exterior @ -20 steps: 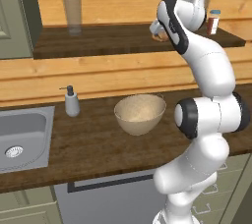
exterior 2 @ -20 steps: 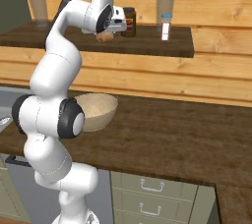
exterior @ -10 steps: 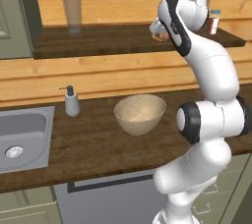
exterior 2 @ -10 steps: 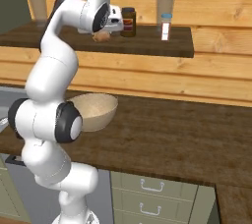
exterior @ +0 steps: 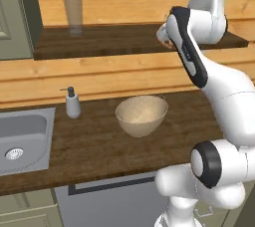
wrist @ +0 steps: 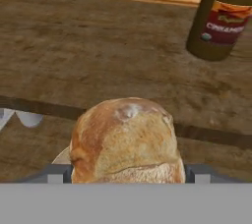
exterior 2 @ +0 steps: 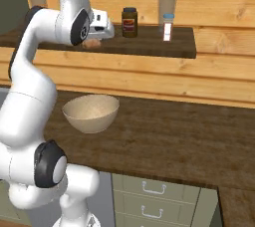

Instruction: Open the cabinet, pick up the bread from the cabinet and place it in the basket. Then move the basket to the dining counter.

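Holding the bread (wrist: 125,142) tight in the gripper (wrist: 127,173), one finger pressed on each side of it. Up at the shelf (exterior: 114,42), right by its front edge, with the bread (exterior 2: 92,43) tucked under the hand in the right base view. Round all over, so no long way to line up with.

Looking along the hand: a brown jar (wrist: 221,19) at 1 o'clock from the bread, well apart, standing up straight on the shelf.

Next, likely a drop into the basket (exterior 2: 89,119). Down on the desk, at about 6 o'clock from the bread in the right base view, well below it. In the left base view, at about 7 o'clock from the hand, basket (exterior: 142,124) wide and nothing inside. Only one arm here, so no choice to make.

Compared with a second ago: pulled back from the jar toward the shelf edge, and closed in from wide open onto the bread. Basket in the same spot.
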Motion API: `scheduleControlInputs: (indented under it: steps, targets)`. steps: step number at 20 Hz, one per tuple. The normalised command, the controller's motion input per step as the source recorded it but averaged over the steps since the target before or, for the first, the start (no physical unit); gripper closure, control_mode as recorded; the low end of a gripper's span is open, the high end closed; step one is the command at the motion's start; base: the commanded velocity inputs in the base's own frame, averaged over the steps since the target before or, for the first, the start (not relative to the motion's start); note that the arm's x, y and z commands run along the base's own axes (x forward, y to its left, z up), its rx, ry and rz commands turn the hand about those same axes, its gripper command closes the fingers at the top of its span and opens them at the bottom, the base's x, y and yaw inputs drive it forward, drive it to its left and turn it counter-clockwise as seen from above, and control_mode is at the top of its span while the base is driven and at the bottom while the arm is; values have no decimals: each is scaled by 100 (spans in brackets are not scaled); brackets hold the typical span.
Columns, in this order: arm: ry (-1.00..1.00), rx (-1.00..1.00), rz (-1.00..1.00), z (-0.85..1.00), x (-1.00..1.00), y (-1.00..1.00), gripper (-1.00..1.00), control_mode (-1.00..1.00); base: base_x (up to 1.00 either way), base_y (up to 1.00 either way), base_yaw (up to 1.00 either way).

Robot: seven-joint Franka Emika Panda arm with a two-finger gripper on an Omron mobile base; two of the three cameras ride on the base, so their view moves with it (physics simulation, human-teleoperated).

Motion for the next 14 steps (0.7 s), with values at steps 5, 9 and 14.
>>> scheduleControlInputs:
  steps: [5,9,14]
  targets:
    - [2,0,-15,-27,-100,24,100,-100,0,0,0]
    - [13,0,-15,-54,-100,42,100,-100,0,0,0]
    - [19,0,-10,-70,-73,26,100,-100,0,0,0]
